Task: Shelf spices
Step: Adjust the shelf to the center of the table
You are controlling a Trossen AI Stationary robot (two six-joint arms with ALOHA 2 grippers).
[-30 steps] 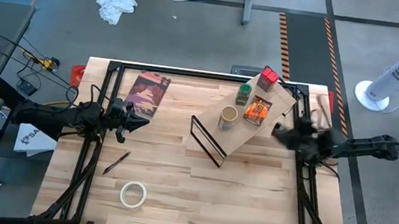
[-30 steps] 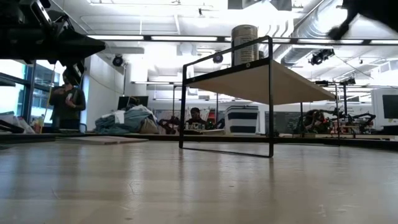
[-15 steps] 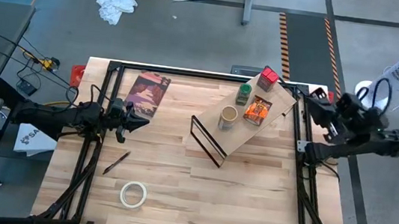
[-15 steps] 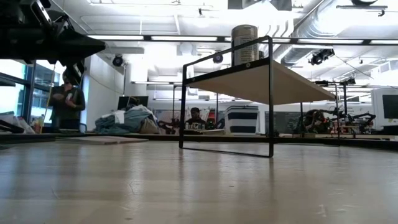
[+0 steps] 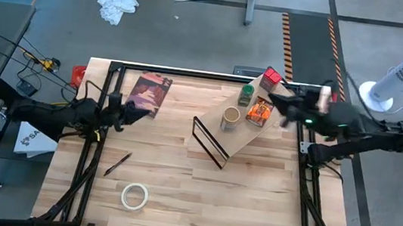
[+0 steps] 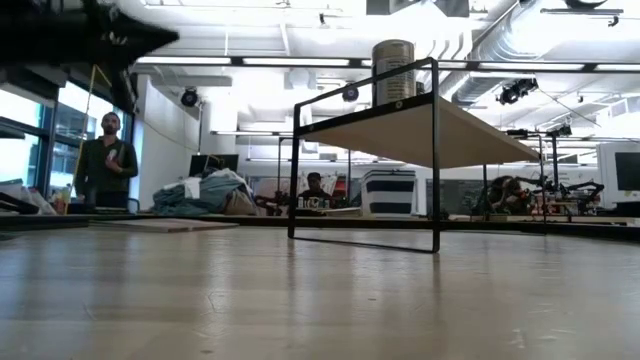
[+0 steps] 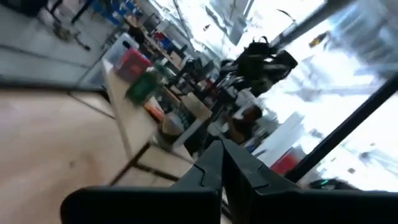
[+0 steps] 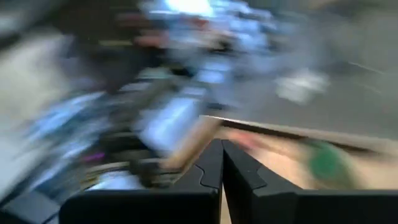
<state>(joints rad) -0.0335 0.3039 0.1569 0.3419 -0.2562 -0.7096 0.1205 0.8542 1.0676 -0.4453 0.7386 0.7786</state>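
Note:
The shelf (image 5: 239, 129) stands slantwise on the table's far right part, its wire legs (image 6: 436, 160) on the tabletop. On its board rest the red tin (image 5: 270, 77), the green-lidded jar (image 5: 246, 95), the tan-lidded jar (image 5: 230, 119) and the orange-brown packet (image 5: 260, 111). My right gripper (image 5: 277, 103) is blurred, shut and hovering beside the packet at the shelf's right end; its wrist view also shows it (image 8: 221, 149) shut. My left gripper (image 5: 144, 112) is shut (image 7: 219, 149), raised over the table's left part and pointing toward the shelf (image 7: 134, 124).
A dark maroon packet (image 5: 150, 93) lies at the far left, just beyond my left gripper. A pen (image 5: 117, 163) and a white tape roll (image 5: 134, 196) lie near the table's near left. A person (image 6: 105, 160) stands in the room beyond. Black frame bars (image 5: 307, 152) run along both sides.
My right arm swung from the table's right side outward past the right edge, then back in toward the shelf's right end, moving fast. My left gripper rose and shifted slightly toward the far edge. The shelf and spices stayed put.

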